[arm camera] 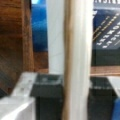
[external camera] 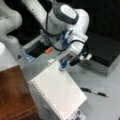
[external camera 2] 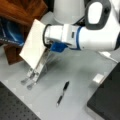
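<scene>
Grey table: notebook edge between pincer fingers.

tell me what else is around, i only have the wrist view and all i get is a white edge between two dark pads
Observer: That edge is a spiral notebook propped tilted on a metal stand; the gripper has its top edge between its fingers.
Operator: anything loose on the table
Observer: Yes, a black pen lies flat on the grey table, apart from the stand, towards a front view's bottom.
Operator: what about the brown thing on my left
Observer: In both front views it is a wooden block beside the notebook.
Operator: anything behind the arm
Observer: A dark box with a metal rim sits at a front view's right.
</scene>
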